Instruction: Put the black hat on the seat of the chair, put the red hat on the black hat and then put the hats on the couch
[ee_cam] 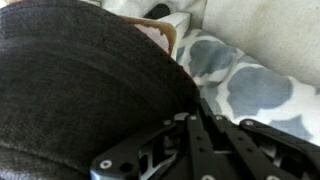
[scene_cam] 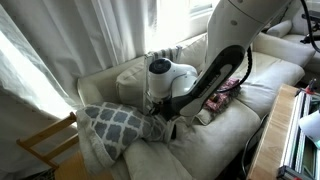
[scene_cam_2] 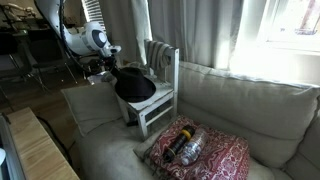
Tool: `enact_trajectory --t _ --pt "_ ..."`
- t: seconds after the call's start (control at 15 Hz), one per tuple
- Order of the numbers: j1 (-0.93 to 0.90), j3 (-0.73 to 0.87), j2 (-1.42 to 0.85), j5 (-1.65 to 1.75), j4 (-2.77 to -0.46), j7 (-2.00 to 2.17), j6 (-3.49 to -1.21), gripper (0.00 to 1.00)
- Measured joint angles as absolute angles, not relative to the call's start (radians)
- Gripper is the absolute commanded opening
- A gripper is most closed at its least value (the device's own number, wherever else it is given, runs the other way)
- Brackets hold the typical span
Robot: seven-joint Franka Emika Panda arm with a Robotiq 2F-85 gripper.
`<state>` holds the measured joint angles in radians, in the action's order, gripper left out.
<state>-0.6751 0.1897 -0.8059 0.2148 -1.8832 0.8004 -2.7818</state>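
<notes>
The black hat [scene_cam_2: 135, 88] is round and dark and sits tilted over the seat of the small white chair [scene_cam_2: 163, 112], which stands on the cream couch [scene_cam_2: 240, 100]. My gripper [scene_cam_2: 111, 72] is at the hat's near edge and looks shut on its brim. In the wrist view the black hat [ee_cam: 70, 90] fills the left side, right against my gripper [ee_cam: 195, 122]. In an exterior view my arm covers the gripper and hat above the couch [scene_cam: 205, 140]. The red hat is out of view.
A grey-and-white patterned pillow [scene_cam: 110, 125] lies on the couch by my arm and shows in the wrist view [ee_cam: 250, 80]. A red patterned cloth [scene_cam_2: 210, 155] with a dark bottle [scene_cam_2: 185, 147] lies on the couch. A tan wooden chair [scene_cam: 45, 145] and a wooden table [scene_cam_2: 40, 150] stand alongside.
</notes>
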Motion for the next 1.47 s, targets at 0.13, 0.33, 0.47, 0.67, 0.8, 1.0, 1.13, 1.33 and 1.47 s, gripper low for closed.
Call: enact_trajectory --t 0.13,0.33,0.47,0.67,0.8,1.0,1.13,1.33,1.47 --pt "-0.675 0.196 -0.804 0.211 -1.883 0.802 -2.782 0.01" --pt "-0.651 0.195 -0.788 0.185 -1.884 0.801 -2.772 0.01" --pt "-0.618 0.183 -0.761 0.161 -1.889 0.795 -2.747 0.01" --pt "-0.541 0.142 -0.699 0.119 -1.913 0.749 -2.724 0.01" --pt "-0.469 0.093 -0.649 0.078 -1.943 0.697 -2.723 0.01" --pt "-0.366 0.028 -0.573 0.005 -1.993 0.618 -2.723 0.01" --pt "-0.312 0.001 -0.522 -0.043 -2.031 0.573 -2.723 0.01" --pt "-0.247 -0.019 -0.446 -0.112 -2.092 0.516 -2.723 0.01" --pt "-0.204 -0.034 -0.392 -0.171 -2.137 0.475 -2.728 0.01"
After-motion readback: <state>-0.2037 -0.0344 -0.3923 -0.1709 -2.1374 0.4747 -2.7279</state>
